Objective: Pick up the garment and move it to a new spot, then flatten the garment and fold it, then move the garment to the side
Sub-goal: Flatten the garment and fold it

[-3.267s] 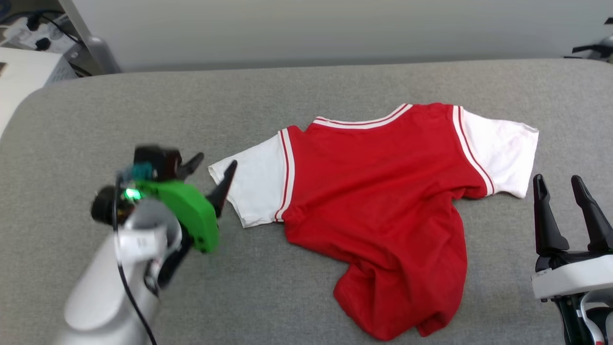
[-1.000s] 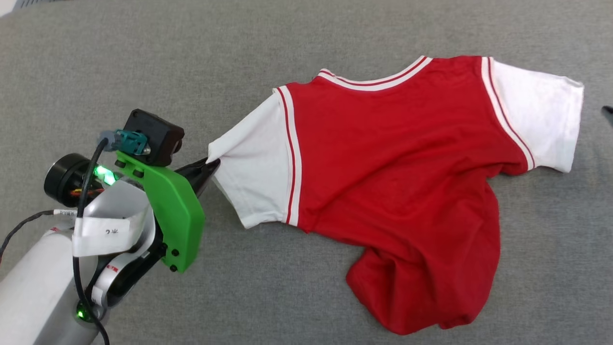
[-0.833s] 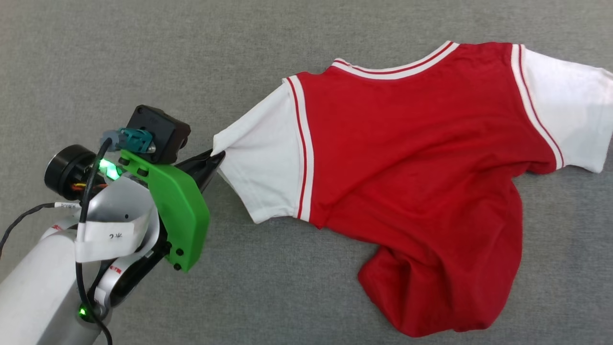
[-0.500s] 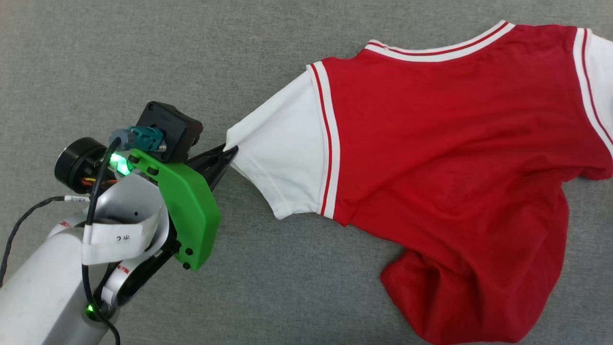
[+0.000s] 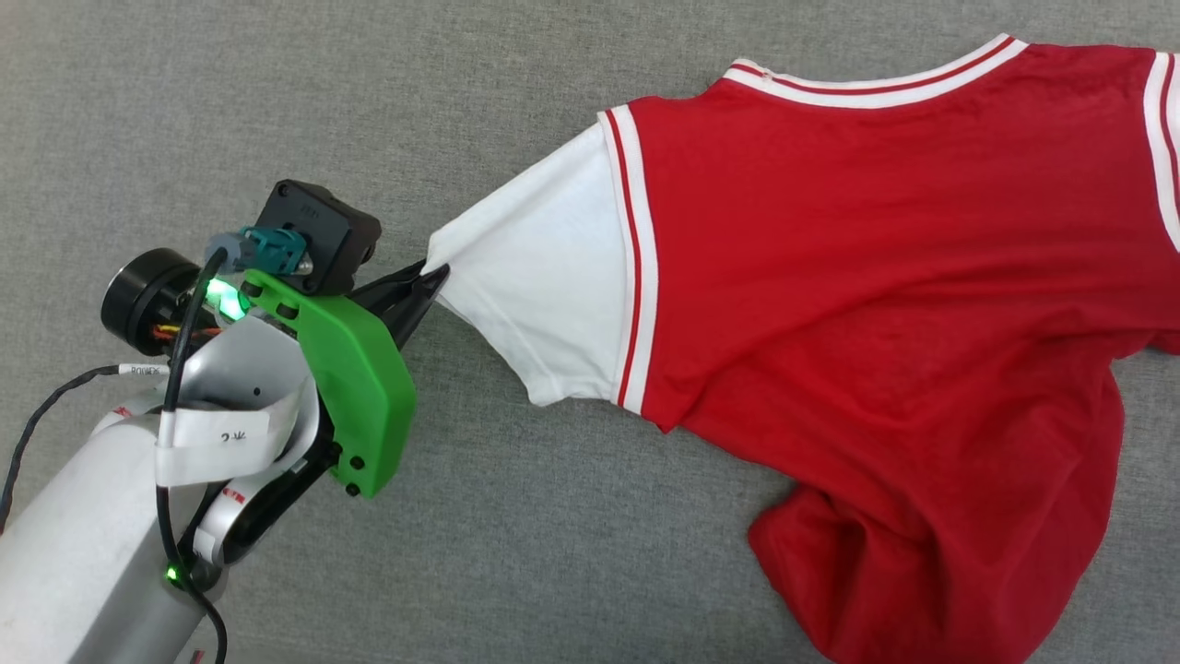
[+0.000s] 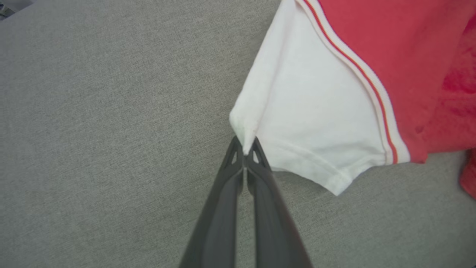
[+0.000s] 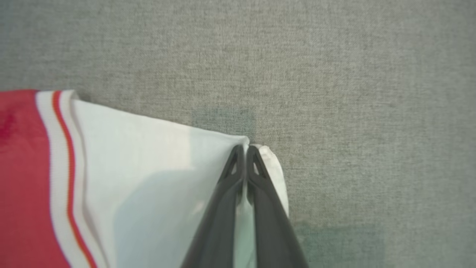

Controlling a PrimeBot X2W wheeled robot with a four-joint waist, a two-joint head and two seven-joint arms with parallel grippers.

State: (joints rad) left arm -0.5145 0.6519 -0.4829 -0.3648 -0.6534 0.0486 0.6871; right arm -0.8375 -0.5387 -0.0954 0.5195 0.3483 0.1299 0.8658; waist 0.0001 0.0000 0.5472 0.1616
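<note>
Surface: grey woven cloth surface (image 5: 553, 111), matte and evenly lit, lying under everything in all three views.
Garment: red jersey-style T-shirt garment (image 5: 876, 240) with white short sleeves and red-and-white striped trim at the neck and armholes. It lies on the surface in the right half of the head view and runs off that view's right and bottom edges.
Garment shape: the chest area lies fairly flat, while the lower body is bunched into soft folds toward the bottom right.
Left-side sleeve: white short sleeve (image 5: 544, 267), drawn out to a point toward the left, with its corner meeting the dark fingers.
Left gripper: the left gripper (image 5: 426, 281) is clenched on the corner of that sleeve. In the left wrist view the fingertips (image 6: 260, 163) press together, with a small nub of white cloth pinched between them.
Left arm: pale forearm at the lower left of the head view, carrying a bright green plastic bracket (image 5: 355, 387), a black camera block (image 5: 318, 235) and a thin black cable (image 5: 175, 369).
Right gripper: the right gripper (image 7: 245, 150) is closed on the corner of the other white sleeve (image 7: 148, 167). White cloth shows between and just beside its two fingers.
</note>
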